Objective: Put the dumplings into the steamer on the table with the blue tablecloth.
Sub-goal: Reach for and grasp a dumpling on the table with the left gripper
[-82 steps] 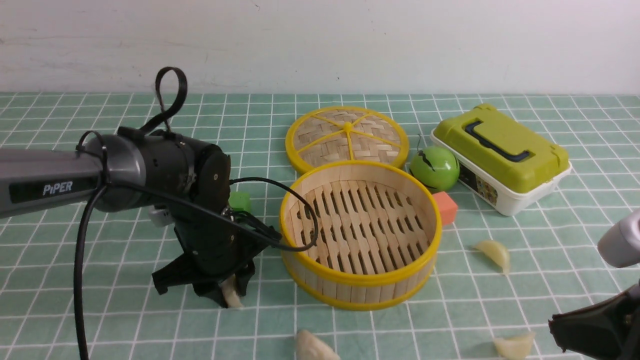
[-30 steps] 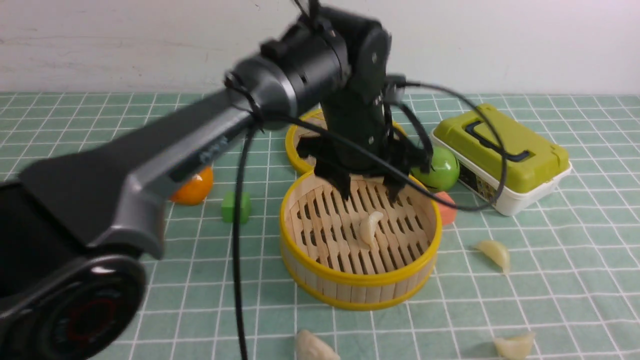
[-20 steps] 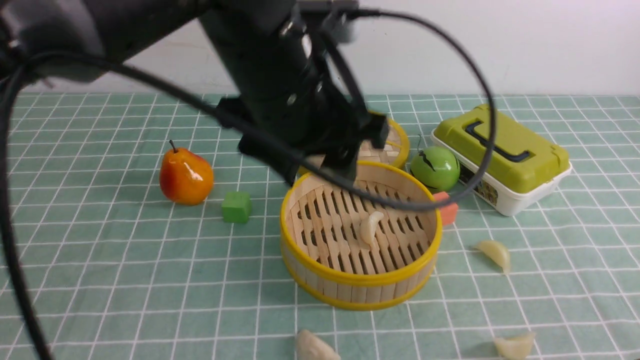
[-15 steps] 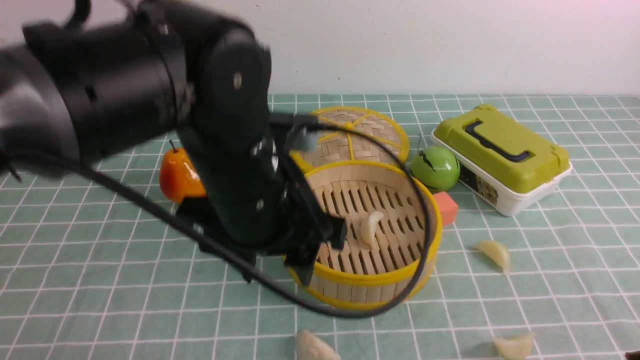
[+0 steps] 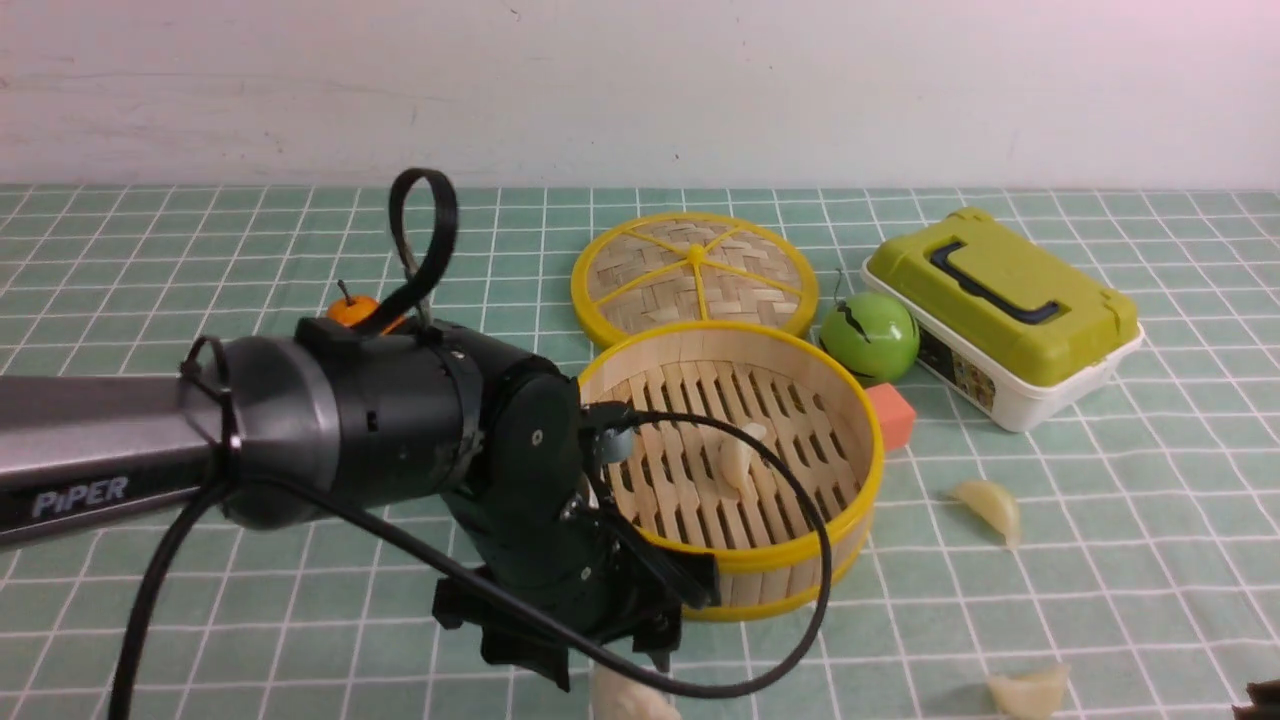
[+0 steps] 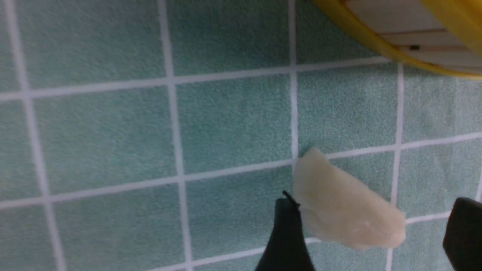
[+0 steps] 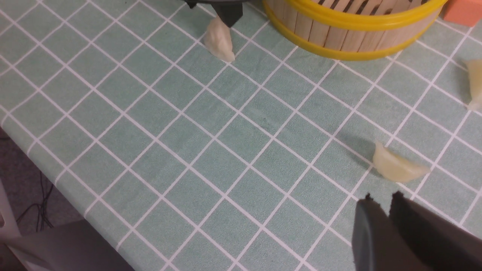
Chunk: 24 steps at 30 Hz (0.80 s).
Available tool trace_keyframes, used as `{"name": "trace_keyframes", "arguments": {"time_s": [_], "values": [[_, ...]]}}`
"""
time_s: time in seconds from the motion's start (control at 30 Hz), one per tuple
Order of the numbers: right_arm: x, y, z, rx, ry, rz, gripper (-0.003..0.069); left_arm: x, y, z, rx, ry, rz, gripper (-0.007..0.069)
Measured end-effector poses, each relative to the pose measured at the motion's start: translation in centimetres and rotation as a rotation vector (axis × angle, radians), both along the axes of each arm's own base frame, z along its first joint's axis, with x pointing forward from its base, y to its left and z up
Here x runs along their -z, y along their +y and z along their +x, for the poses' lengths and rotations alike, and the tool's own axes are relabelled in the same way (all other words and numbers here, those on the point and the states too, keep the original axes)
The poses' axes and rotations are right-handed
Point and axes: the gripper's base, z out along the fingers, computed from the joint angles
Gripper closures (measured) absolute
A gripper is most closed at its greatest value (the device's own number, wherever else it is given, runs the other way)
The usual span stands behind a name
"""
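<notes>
Worktop (image 5: 940, 620) under green, white-gridded cloth (image 5: 1150, 560); plain pale wall (image 5: 640, 90) behind. "PiPER" on my left arm (image 5: 110, 470). Left jaws (image 5: 605, 665) wide, right jaws (image 7: 380, 201) narrow.

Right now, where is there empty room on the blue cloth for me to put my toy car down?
There's bare cloth to the right of the two dumplings on the robot's right side, and more between the steamer and those dumplings. It's crowded behind the steamer, with the woven disc, green ball and lunch box, and around the left gripper.
</notes>
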Motion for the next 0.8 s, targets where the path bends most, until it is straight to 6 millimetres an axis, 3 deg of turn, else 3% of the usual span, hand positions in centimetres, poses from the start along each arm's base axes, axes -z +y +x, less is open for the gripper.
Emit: {"name": "trace_keyframes", "arguments": {"time_s": [0.23, 0.53, 0.63, 0.7, 0.8], "values": [[0.0, 0.0, 0.0, 0.000, 0.000, 0.000, 0.0583, 2.4, -0.7, 0.2, -0.047, 0.085, -0.011, 0.0116], [0.0, 0.0, 0.0, 0.000, 0.000, 0.000, 0.0574, 2.3, -0.6, 0.0, -0.047, 0.112, -0.012, 0.0344], [0.0, 0.0, 0.0, -0.001, 0.002, 0.004, 0.0574, 1.7, -0.5, -0.3, -0.005, 0.108, -0.003, 0.0463], [0.0, 0.0, 0.0, -0.001, 0.002, 0.004, 0.0573, 0.7, -0.3, -0.5, 0.034, 0.093, 0.005, 0.0459], [0.0, 0.0, 0.0, -0.001, 0.001, 0.003, 0.0573, -2.3, -0.2, -0.4, 0.097, 0.034, 0.007, 0.0456]]}}
